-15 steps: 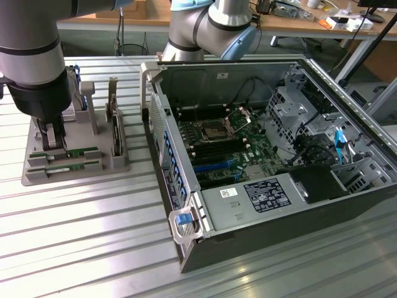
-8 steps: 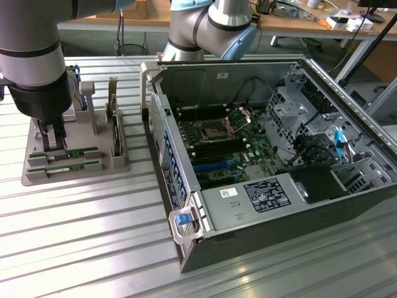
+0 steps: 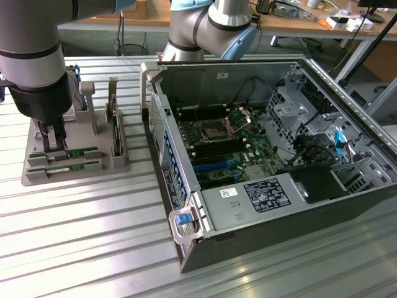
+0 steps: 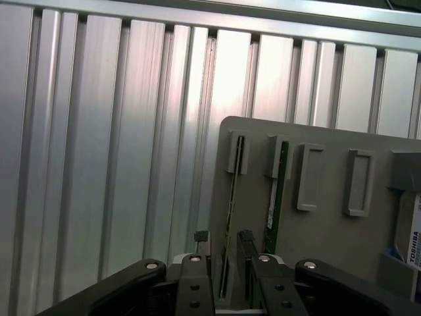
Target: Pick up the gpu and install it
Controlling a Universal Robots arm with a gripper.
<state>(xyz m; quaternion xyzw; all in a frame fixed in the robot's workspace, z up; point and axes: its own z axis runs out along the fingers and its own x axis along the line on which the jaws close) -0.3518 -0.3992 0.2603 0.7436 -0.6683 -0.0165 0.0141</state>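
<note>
Exterior: high, oblique, wide. Wrist: close, down. Shared: grey tray.

Counting on the tray: two green gpu sticks standing on edge. Four brackets in a row, two of them holding sticks. One hard drive at the tray's edge. One gripper over the tray. One PC case beside it.

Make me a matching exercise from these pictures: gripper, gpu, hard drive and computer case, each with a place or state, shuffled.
1 gripper
2 gpu
3 hard drive
4 computer case

A lid off, motherboard showing
B open, straddling a green stick
C on edge in a tray slot
D white label

Pairs: 1-B, 2-C, 3-D, 4-A
</note>
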